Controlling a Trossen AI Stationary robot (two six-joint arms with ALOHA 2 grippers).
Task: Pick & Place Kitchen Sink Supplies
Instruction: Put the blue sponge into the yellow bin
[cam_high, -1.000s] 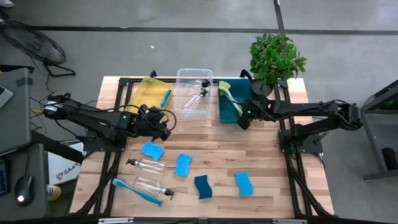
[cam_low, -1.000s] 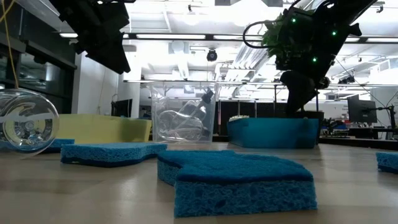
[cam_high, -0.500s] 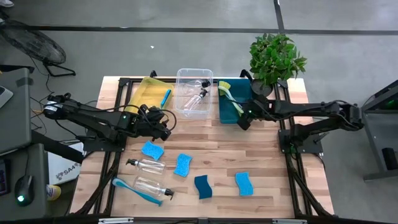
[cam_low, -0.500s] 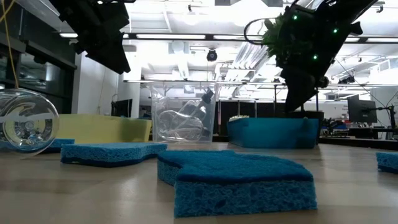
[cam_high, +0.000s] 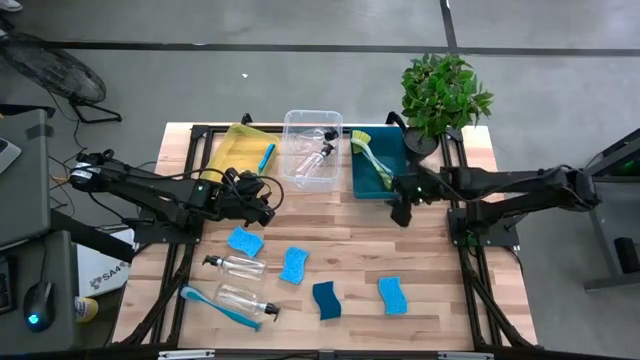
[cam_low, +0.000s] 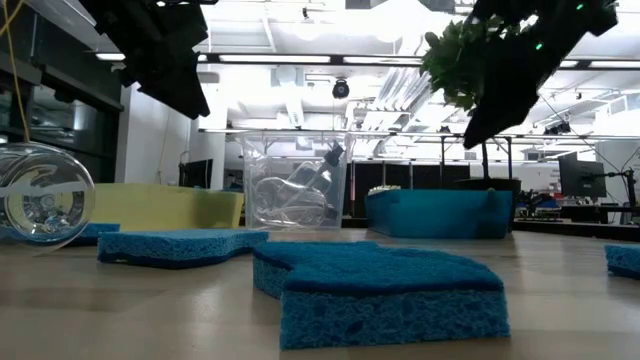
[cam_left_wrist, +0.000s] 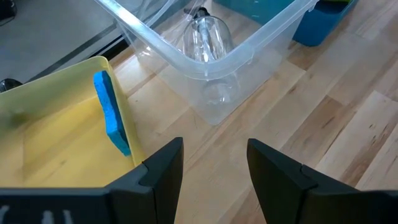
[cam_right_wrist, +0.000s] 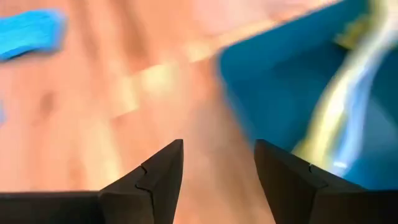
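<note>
While the right gripper (cam_high: 401, 214) hangs over bare wood just in front of the teal bin (cam_high: 360, 176), its fingers (cam_right_wrist: 155, 174) stand apart with nothing between them, and the yellow-green brush (cam_high: 371, 156) lies inside that bin. Over on the other side, the left gripper (cam_high: 268, 208) hovers near the front of the yellow bin (cam_high: 222, 157) and the clear bin (cam_high: 293, 124), fingers (cam_left_wrist: 163, 168) parted and empty too. One sponge (cam_left_wrist: 111, 121) leans on edge inside the yellow bin; two bottles lie in the clear bin. Out on the table (cam_high: 440, 290), plenty is left: a sponge (cam_high: 245, 241) just below the left gripper, another (cam_high: 294, 265) beside it, a darker one (cam_high: 327, 299) and a fourth (cam_high: 392, 295) toward the front. Two bottles (cam_high: 236, 265) lie on their sides at the left, the nearer one (cam_high: 245, 301) beside a blue brush (cam_high: 216, 306) close to the front edge. A plant (cam_high: 444, 92) stands at the far right corner.
</note>
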